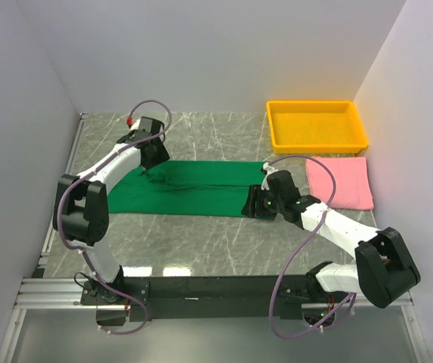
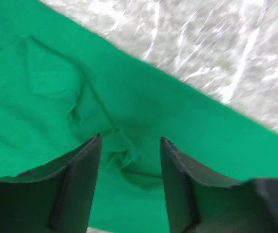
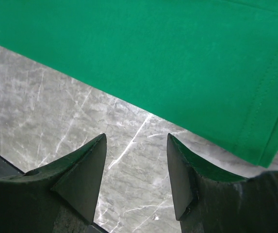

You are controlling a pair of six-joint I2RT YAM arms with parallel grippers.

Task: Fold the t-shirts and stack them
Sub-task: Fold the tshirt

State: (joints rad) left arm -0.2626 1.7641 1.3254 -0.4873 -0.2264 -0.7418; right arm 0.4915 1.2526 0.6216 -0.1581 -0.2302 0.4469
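One creased green t-shirt (image 1: 193, 189), one flat rectangular pink t-shirt (image 1: 341, 181).

Both arms are built alike. The left arm (image 1: 118, 160) and the right arm (image 1: 335, 225) have smooth white shells along their straight links and bulky, rounded black housings at the joints. A thin lavender-grey cable (image 1: 66, 221) loops loosely beside the left arm, ending at a small red plug (image 1: 131, 120) near the wrist. A matching cable (image 1: 282, 281) runs in a wide loop along the right arm. Both stand on a black base bar (image 1: 216, 288). The left gripper (image 2: 129, 145) has two matte black, wedge-shaped fingers (image 2: 78, 182) with pale scuffs along the edges. The right gripper (image 3: 136, 143) carries the same dark, tapered fingers (image 3: 83, 182).
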